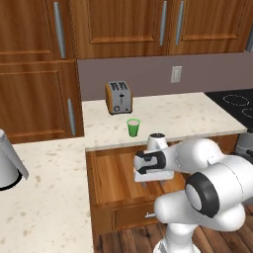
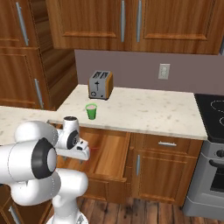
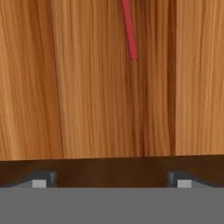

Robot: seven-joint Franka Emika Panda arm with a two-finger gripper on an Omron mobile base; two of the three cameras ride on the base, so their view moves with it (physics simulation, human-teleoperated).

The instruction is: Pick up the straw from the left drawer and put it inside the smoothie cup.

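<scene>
gripper (image 3: pixel 111 180) hovering wide open, empty, over left drawer (image 3: pixel 87 87). straw (image 3: pixel 129 30) lying flat on drawer bottom ahead of my fingertips. likely light, thin, slippery; am planning mid-shaft pinch. smoothie cup (image 1: pixel 133 127) standing on counter (image 1: pixel 188 116).

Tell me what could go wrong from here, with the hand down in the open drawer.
1. The straw lies flat on the left drawer floor, ahead of the open hand; closing now would likely miss it.
2. It is thin; the fingertips may scrape the wood.
3. The smoothie cup looks light and easily tipped on insertion.
</scene>
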